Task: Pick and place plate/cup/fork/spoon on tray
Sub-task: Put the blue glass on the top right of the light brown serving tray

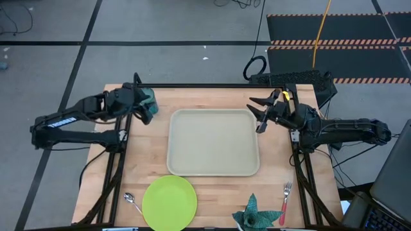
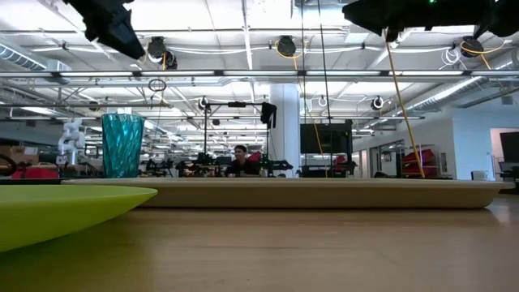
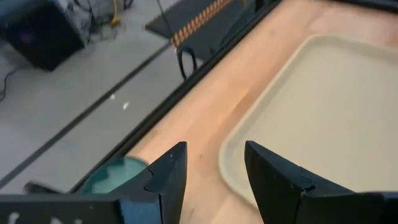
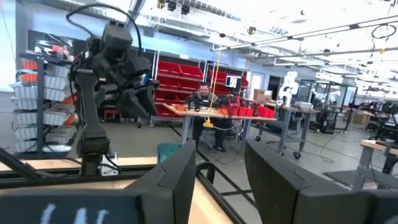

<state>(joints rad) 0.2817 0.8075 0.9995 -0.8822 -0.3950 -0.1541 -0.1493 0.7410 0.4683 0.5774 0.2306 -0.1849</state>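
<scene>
The teal cup point(image 1: 149, 97) stands upright on its base at the table's far left, beside the beige tray point(image 1: 213, 142); the low view shows it free point(image 2: 122, 144). My left gripper point(image 1: 146, 114) hangs open above it, touching nothing; the cup's rim point(image 3: 115, 176) shows under one finger. My right gripper point(image 1: 257, 114) is open and raised over the tray's far right corner. The lime-green plate point(image 1: 169, 202), the spoon point(image 1: 131, 202) and the fork point(image 1: 284, 200) lie on the table near its front edge.
A spiky teal leafy object point(image 1: 253, 215) sits at the near edge between plate and fork. A black frame rail point(image 1: 212, 85) runs along the table's far edge. A person point(image 2: 240, 160) sits in the room beyond the table.
</scene>
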